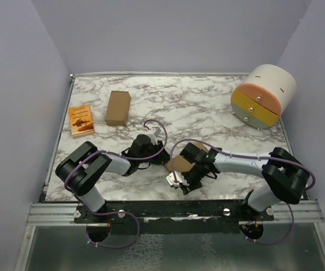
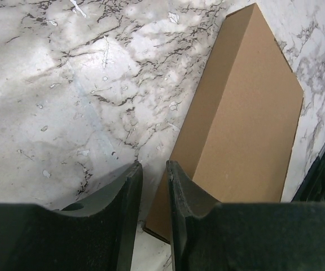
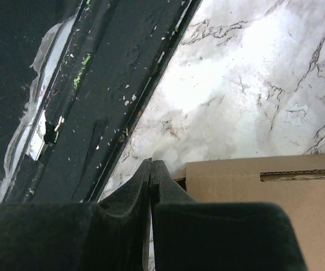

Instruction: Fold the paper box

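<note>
Right wrist alone – a slot (image 3: 301, 176) in the paper box (image 3: 247, 220)

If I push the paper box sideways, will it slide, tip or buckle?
Likely slides: the paper box lies low on the smooth marble table. Tipping seems unlikely. Its thin cardboard panels may flex near the open slot.

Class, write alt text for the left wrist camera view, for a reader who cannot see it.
A plain brown cardboard paper box lies on a white marble-patterned table. In the foreground, the left hand is by the box's near corner, its two dark fingers slightly apart and empty.
</note>
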### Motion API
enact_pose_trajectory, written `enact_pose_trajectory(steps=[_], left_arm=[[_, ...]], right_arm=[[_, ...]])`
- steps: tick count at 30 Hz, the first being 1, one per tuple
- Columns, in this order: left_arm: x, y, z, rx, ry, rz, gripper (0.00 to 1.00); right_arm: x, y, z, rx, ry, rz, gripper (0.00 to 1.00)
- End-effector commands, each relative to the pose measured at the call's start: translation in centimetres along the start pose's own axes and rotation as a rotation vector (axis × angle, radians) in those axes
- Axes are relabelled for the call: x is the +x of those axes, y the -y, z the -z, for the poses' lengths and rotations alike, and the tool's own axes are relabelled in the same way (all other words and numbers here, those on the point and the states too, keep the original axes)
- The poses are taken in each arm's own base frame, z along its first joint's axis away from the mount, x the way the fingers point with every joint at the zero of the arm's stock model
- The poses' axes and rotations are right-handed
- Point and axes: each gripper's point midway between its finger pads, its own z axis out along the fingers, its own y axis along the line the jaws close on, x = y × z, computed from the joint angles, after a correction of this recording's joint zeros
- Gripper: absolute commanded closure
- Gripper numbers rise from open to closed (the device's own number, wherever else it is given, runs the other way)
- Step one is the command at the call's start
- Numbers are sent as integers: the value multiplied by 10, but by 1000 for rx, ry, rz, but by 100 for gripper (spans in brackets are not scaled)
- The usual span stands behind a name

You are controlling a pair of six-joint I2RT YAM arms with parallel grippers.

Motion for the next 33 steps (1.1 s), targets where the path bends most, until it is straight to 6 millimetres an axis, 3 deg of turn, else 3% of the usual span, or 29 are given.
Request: enact_pose_trajectory(steps=[1,3,5,9,12,15,20,24,29,31,33], left_arm=[[63,-14,9,-35,-200,33,72],[63,-14,10,-35,-198,34,72],[62,-15,10,-44,-191,39,71],[44,-24,12,-96,-146,48,66],[16,-26,18,-110,-84,46,61],[-20,-22,21,-117,-11,17,57],[-74,-6,19,-97,103,-50,55],[-100,13,11,-17,166,-109,54],[-115,33,-9,77,179,-169,50],[-120,43,-22,112,164,-197,50],[-111,39,-41,118,114,-198,50]], right_arm=[[-14,62,14,249,-7,19,99],[-12,63,16,273,-12,20,99],[-16,48,15,200,15,61,98],[-35,-27,18,-182,138,184,92],[-27,-55,29,-295,127,150,95],[-12,-50,48,-229,122,98,96],[21,-4,94,65,72,-87,96],[56,22,136,329,-17,-276,91],[113,12,166,509,-116,-510,78],[130,4,168,535,-144,-590,79],[141,-4,166,537,-168,-625,85]])
